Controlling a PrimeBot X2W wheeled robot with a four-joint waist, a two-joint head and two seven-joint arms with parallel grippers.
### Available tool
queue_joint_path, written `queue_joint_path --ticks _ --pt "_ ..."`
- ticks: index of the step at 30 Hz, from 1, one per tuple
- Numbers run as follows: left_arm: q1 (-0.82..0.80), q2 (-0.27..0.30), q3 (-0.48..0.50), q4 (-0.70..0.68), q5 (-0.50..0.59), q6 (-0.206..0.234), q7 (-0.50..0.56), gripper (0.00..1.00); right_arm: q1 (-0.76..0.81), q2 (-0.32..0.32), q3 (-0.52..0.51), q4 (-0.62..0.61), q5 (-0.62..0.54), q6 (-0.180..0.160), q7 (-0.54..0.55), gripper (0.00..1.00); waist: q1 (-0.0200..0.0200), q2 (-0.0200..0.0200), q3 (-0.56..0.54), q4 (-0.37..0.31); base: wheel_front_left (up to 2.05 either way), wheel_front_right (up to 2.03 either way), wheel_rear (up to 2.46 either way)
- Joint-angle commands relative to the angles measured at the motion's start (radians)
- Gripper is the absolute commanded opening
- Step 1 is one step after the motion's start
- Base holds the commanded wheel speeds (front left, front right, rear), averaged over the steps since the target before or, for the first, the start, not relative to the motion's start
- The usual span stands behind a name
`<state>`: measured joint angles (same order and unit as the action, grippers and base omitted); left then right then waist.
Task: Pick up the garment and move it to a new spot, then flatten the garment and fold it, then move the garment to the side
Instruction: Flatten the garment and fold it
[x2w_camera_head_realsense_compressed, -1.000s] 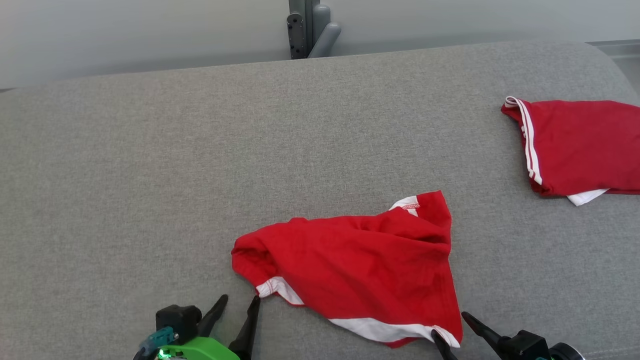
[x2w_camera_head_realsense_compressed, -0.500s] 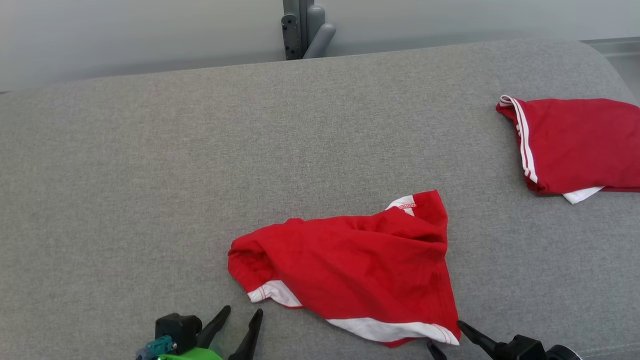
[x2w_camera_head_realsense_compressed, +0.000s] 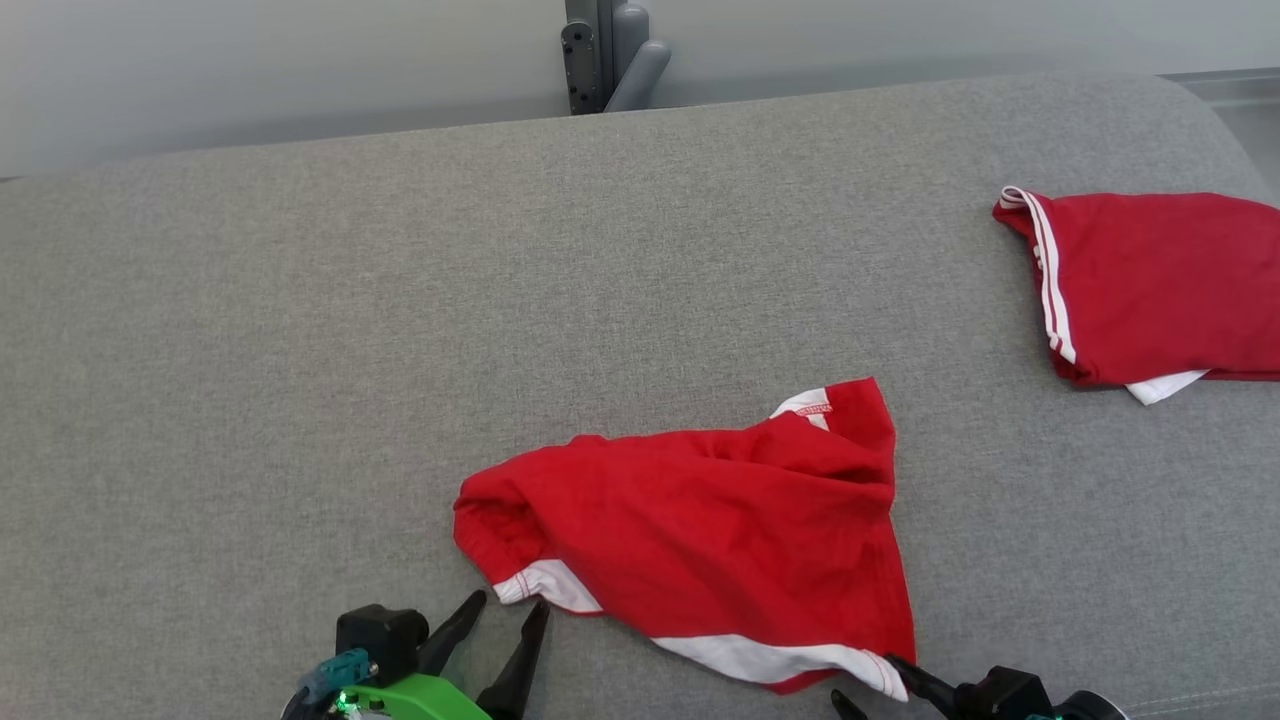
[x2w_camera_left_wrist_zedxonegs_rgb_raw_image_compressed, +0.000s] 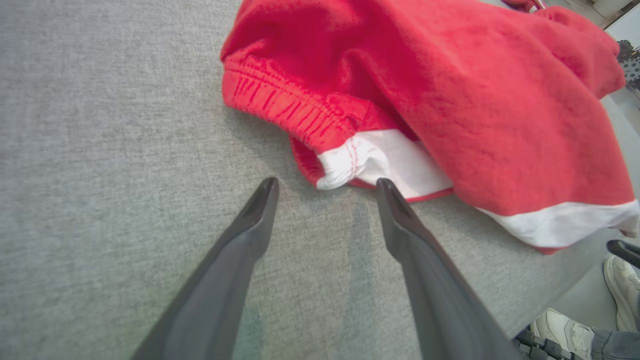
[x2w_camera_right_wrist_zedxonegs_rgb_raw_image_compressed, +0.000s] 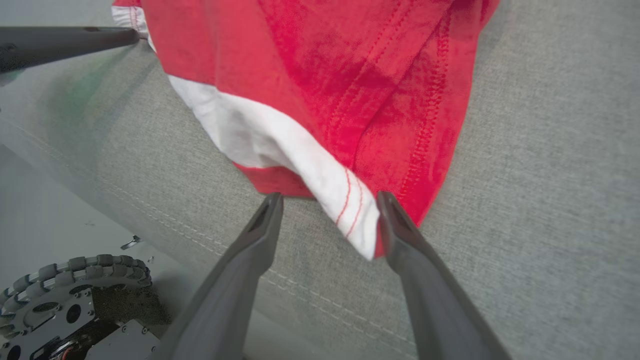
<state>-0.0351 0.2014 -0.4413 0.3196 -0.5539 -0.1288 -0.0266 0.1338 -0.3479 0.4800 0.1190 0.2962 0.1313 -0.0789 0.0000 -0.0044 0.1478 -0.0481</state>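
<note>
The garment (x2w_camera_head_realsense_compressed: 700, 530) is a pair of red shorts with white trim, lying crumpled near the front edge of the grey cushion. My left gripper (x2w_camera_head_realsense_compressed: 508, 602) is open, its tips just short of the garment's white left corner (x2w_camera_left_wrist_zedxonegs_rgb_raw_image_compressed: 345, 162). My right gripper (x2w_camera_head_realsense_compressed: 865, 680) is open at the garment's front right corner. In the right wrist view that white hem corner (x2w_camera_right_wrist_zedxonegs_rgb_raw_image_compressed: 350, 210) lies between the right gripper's (x2w_camera_right_wrist_zedxonegs_rgb_raw_image_compressed: 330, 197) spread fingers, touching the right one. In the left wrist view the left gripper (x2w_camera_left_wrist_zedxonegs_rgb_raw_image_compressed: 326, 182) holds nothing.
A second red garment (x2w_camera_head_realsense_compressed: 1150, 290) with white stripes lies folded at the far right. The grey cushion (x2w_camera_head_realsense_compressed: 350, 300) ends just in front of the grippers. A grey post (x2w_camera_head_realsense_compressed: 610, 50) stands behind it. A person's shoes (x2w_camera_left_wrist_zedxonegs_rgb_raw_image_compressed: 620, 280) and my wheeled base (x2w_camera_right_wrist_zedxonegs_rgb_raw_image_compressed: 75, 285) are below the edge.
My left gripper has moved slightly right, beside the garment's white left corner. My right gripper has slid left, so the hem corner now sits between its fingers. The garment has not moved.
</note>
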Motion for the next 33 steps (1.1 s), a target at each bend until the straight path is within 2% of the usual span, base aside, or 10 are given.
queue_joint_path --ticks 1,7,12,13,14,15,16,17,24,33 --pt "-0.023 -0.002 -0.003 0.008 -0.006 -0.002 -0.012 1.00 -0.021 0.008 0.008 0.015 0.006 -0.001 -0.004 0.86 0.0000 0.0044 0.001 -0.001 0.00 0.00 0.00" --pt "-0.044 0.003 -0.019 0.025 -0.007 -0.002 -0.032 1.00 -0.041 0.018 0.025 0.046 0.017 -0.001 -0.020 0.53 0.0000 0.0044 0.008 -0.001 0.00 0.00 0.00" --pt "-0.059 0.011 -0.045 0.027 -0.021 -0.002 -0.039 1.00 -0.059 0.029 0.035 0.069 0.022 -0.001 -0.031 0.47 0.0000 0.0044 0.016 0.000 0.00 0.00 0.00" --pt "-0.063 0.014 -0.054 0.029 -0.023 -0.002 -0.038 0.93 -0.063 0.030 0.036 0.074 0.023 -0.001 -0.032 0.45 0.0000 0.0044 0.017 -0.001 0.00 0.00 0.00" --pt "-0.066 0.017 -0.064 0.033 -0.026 -0.002 -0.032 0.49 -0.065 0.031 0.038 0.079 0.026 -0.001 -0.032 0.38 0.0000 0.0044 0.018 -0.001 0.00 0.00 0.00" --pt "-0.069 0.019 -0.074 0.033 -0.027 -0.002 -0.032 0.29 -0.069 0.035 0.042 0.081 0.033 -0.001 -0.038 0.30 0.0000 0.0044 0.019 -0.001 0.00 0.00 0.00" --pt "-0.072 0.018 -0.077 0.032 -0.033 -0.002 -0.040 0.09 -0.073 0.038 0.043 0.086 0.040 -0.001 -0.042 0.00 0.0000 0.0044 0.020 -0.001 0.00 0.00 0.00" --pt "-0.075 0.016 -0.079 0.033 -0.038 -0.002 -0.046 0.00 -0.079 0.036 0.048 0.090 0.041 -0.001 -0.044 0.00 0.0000 0.0044 0.021 -0.002 0.00 0.00 0.00" --pt "-0.097 0.054 -0.111 0.002 -0.085 -0.003 -0.044 0.00 -0.119 0.006 0.041 0.075 0.075 -0.001 -0.054 0.00 0.0000 0.0044 0.031 -0.012 0.00 0.00 0.00" --pt "-0.053 0.163 -0.087 -0.169 -0.187 -0.002 -0.001 0.00 -0.095 -0.053 -0.088 -0.076 0.101 -0.001 -0.031 0.00 0.0000 0.0044 0.046 -0.039 0.00 0.00 0.00"
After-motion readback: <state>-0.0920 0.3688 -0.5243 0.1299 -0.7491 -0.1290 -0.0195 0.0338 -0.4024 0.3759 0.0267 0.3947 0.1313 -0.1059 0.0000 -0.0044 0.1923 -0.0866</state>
